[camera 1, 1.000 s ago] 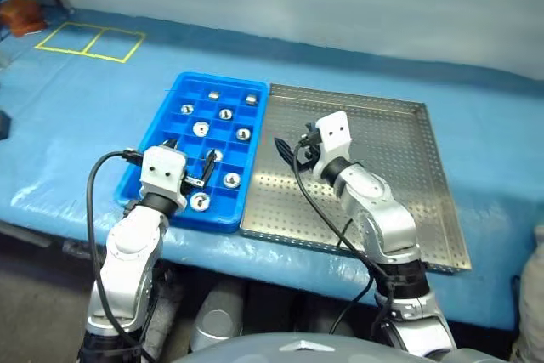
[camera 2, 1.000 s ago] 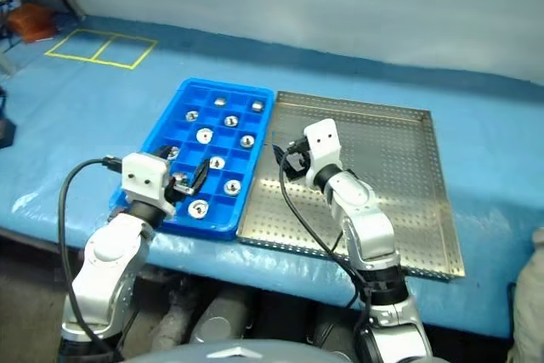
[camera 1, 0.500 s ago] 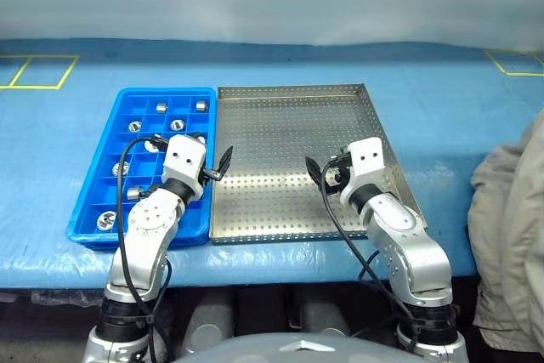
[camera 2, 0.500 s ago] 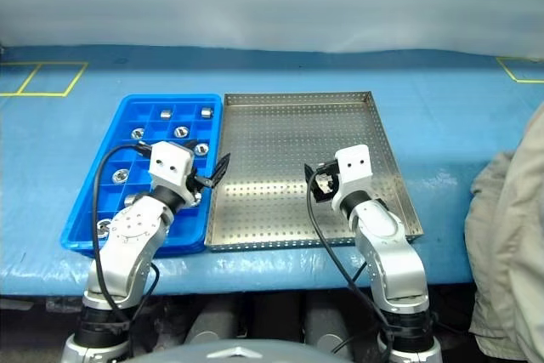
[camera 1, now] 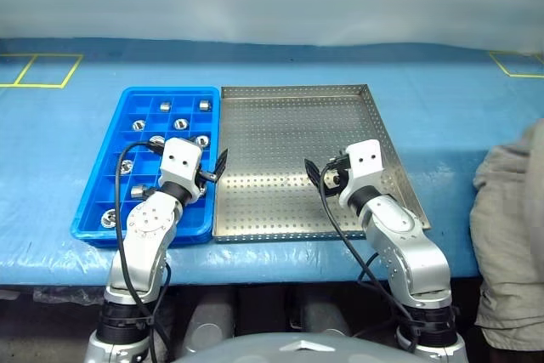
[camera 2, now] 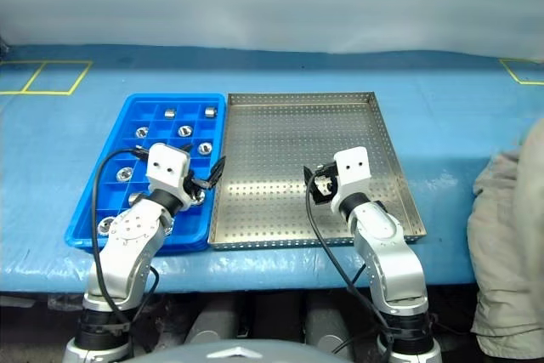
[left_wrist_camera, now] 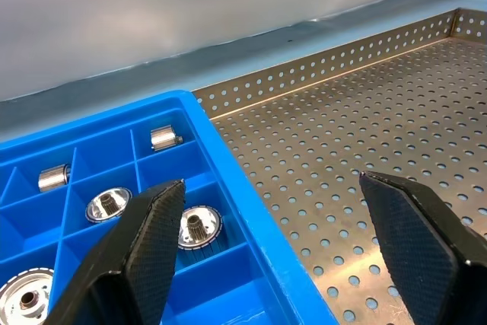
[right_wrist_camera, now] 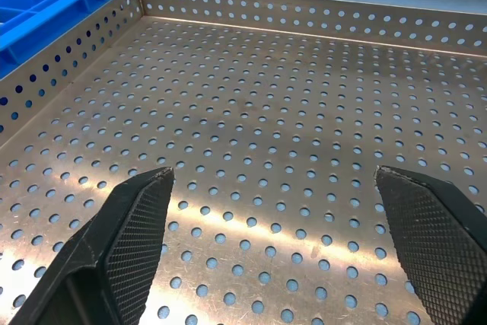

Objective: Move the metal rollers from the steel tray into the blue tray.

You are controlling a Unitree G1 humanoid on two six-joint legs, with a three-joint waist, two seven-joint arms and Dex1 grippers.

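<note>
Since a second ago the right gripper (camera 1: 327,178) has drawn back toward the steel tray's (camera 1: 289,99) near edge. Head view: about nine rollers (camera 1: 180,124) sit in the blue tray (camera 1: 93,201), at 9 o'clock of the steel tray. Left wrist: left gripper (left_wrist_camera: 281,241) jaws spread, empty, over the trays' shared edge; five rollers visible. Right wrist: jaws spread, empty, over bare perforated floor.

Right gripper (camera 1: 321,174) back from beside the blue tray (camera 1: 95,195) toward the steel tray's (camera 1: 293,133) right side.
</note>
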